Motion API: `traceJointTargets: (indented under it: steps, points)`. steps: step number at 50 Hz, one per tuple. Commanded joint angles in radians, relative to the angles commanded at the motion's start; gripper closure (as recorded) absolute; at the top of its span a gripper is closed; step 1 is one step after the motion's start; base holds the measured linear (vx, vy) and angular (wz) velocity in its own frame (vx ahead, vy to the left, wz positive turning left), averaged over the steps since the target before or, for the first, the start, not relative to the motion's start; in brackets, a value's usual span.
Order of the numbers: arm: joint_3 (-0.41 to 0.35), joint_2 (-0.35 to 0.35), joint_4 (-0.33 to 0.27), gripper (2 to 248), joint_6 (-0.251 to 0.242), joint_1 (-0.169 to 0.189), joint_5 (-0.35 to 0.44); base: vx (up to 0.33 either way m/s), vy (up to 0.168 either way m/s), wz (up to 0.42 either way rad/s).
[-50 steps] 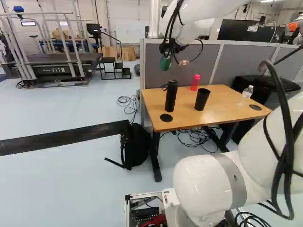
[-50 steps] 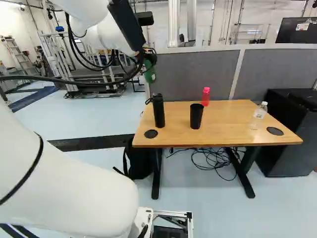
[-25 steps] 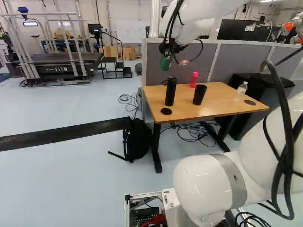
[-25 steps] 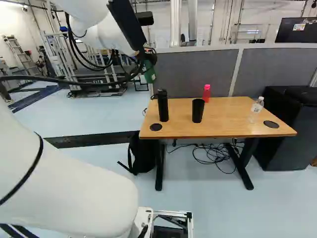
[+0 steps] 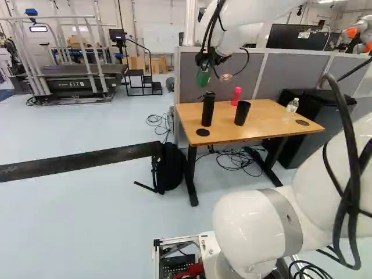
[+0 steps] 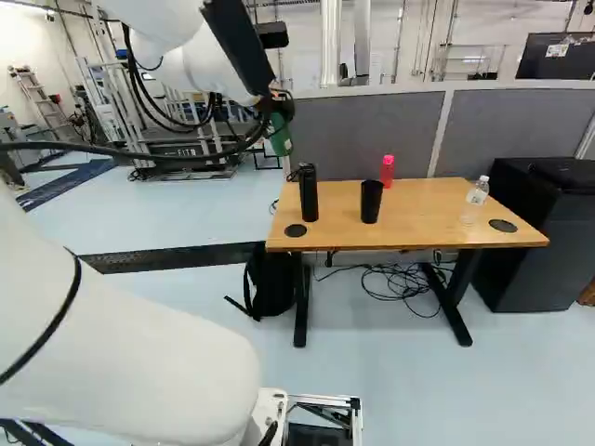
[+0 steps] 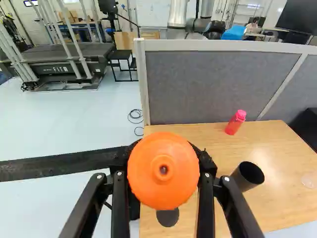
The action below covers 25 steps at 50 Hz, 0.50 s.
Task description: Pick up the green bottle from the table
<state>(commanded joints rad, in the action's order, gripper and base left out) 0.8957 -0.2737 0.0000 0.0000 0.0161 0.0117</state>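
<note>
Up in the air beyond the arm, the gripper (image 6: 277, 104) holds the green bottle (image 6: 280, 139), whose green body hangs beneath it in both base views. From the wrist, the bottle's round orange cap (image 7: 163, 191) fills the space between the two fingers of the gripper (image 7: 163, 171), which is shut on the bottle; the cap hides the fingertips and the green body. The wooden table (image 6: 428, 218) stands lower down and farther right than the held bottle in the right base view.
On the table stand a black bottle (image 6: 308, 193), a black cup (image 6: 371, 202), a pink bottle (image 6: 387, 171) and a clear bottle (image 6: 476, 197). Grey partitions (image 6: 363, 137) rise behind. A backpack (image 5: 168, 165) lies beside the table leg. Another robot (image 5: 356, 36) is at the far right.
The base has moved, drawing back from the table while turning slightly; the table looks smaller and higher. The arm keeps its pose, with the green bottle still in the gripper.
</note>
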Motion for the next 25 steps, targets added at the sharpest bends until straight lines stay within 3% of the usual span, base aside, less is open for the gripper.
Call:
traceJointTargets:
  steps: [25]
  points:
    - [0.000, 0.000, 0.000, 227, 0.000, 0.000, 0.000, -0.090, 0.001, 0.006]
